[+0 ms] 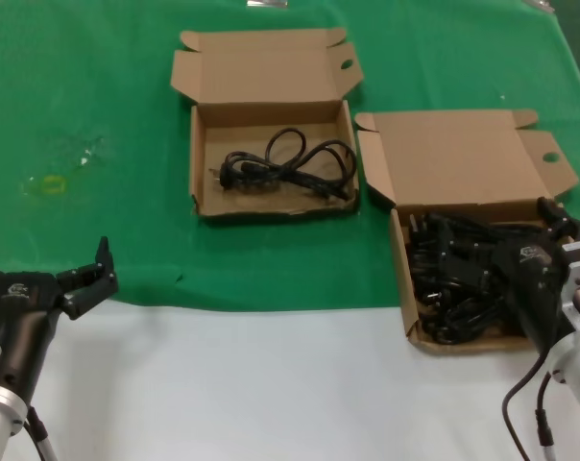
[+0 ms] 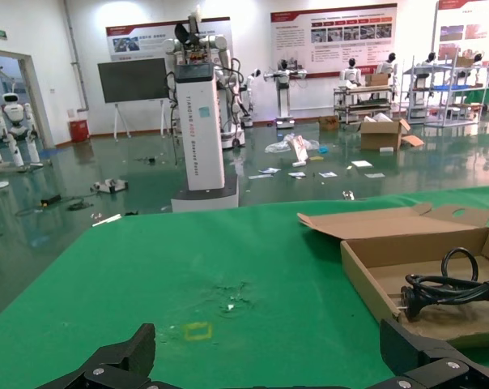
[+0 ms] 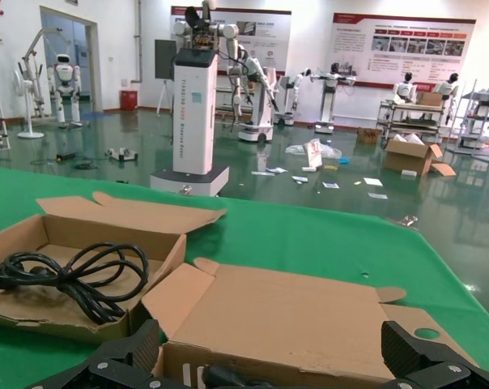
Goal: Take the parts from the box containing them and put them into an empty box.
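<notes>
Green cloth covers the far part of the table (image 1: 98, 115), and the near part is white. On the green cloth stand two open cardboard boxes close together, their lids folded back. The right box (image 1: 463, 163) holds a dense pile of black power cords (image 1: 453, 279), tangled together so that single cords cannot be counted. The left box (image 1: 271, 115) holds one power cord (image 1: 290, 168), looped loosely on the box floor, with a plug at its left end. The right hand (image 1: 549, 226) is low over the right box, above the pile, and its dark body hides part of the cords. In the right wrist view its two fingers (image 3: 427, 356) stand wide apart, and part of a black cord and the box are seen between them; whether the tips touch the cords I cannot tell. The left hand (image 1: 45, 259) is at the near left edge of the green cloth, well apart from both boxes, spread open and holding nothing.
</notes>
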